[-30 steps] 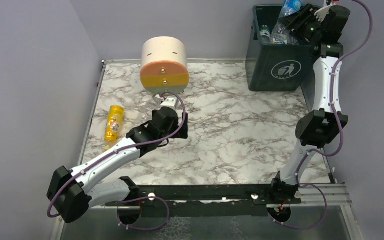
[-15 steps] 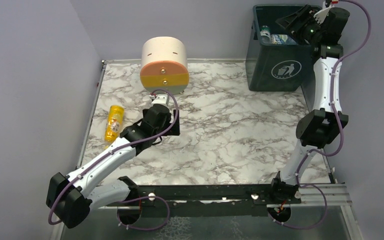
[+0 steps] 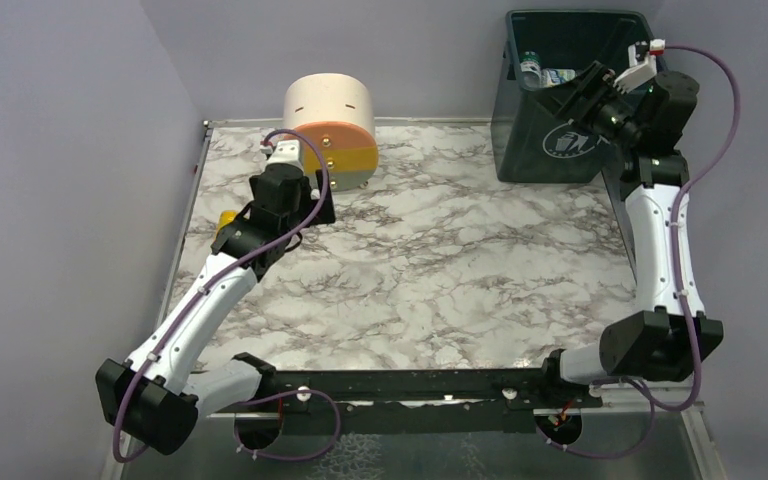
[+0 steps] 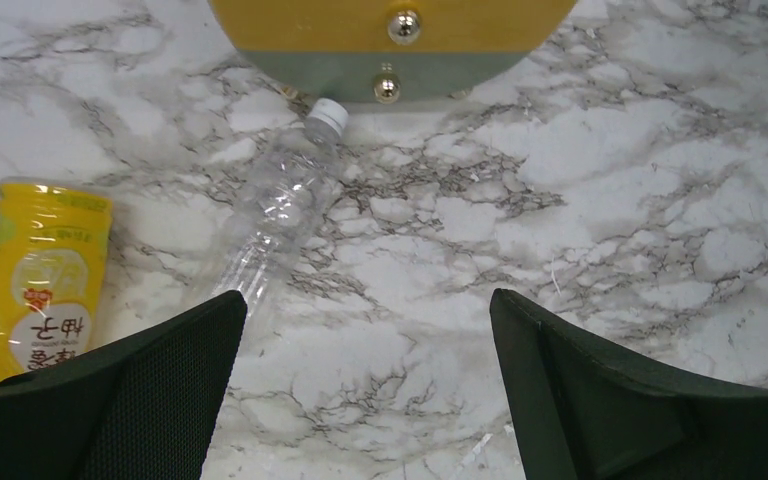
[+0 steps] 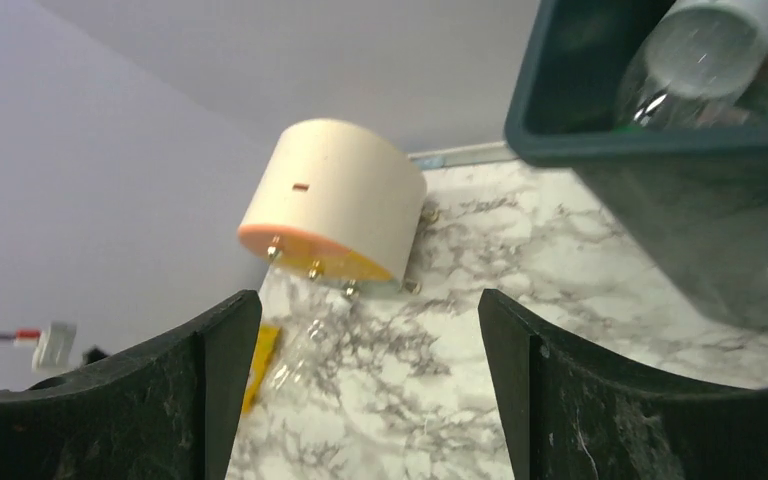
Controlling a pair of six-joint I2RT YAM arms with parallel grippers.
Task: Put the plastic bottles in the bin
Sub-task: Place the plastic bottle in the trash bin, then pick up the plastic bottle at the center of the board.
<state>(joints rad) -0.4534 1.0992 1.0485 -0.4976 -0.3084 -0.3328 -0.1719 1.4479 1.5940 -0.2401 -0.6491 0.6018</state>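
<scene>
Top: shows right end effector (image 3: pixel 585 90) at the rim of the bin (image 3: pixel 560 135), bottles (image 3: pixel 533 68) inside

Left wrist: shows left end effector (image 4: pixel 365 310) spread, empty, aimed at clear bottle (image 4: pixel 280 205) beside yellow bottle (image 4: pixel 45 275) on the bench (image 4: pixel 580 200), likely for pickup

Right wrist: confirms right jaws spread, empty

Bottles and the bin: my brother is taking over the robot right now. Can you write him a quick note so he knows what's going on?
Left gripper: jaws open, empty, hovering over the table near the clear bottle.
Right gripper: jaws open, empty, up close to the bin.
Done: some bottles already lie inside the bin.
Left to do: two on the table. The clear bottle lies with its white cap by the round drawer unit, and a yellow bottle lies beside it. Both need to go in the bin.
</scene>
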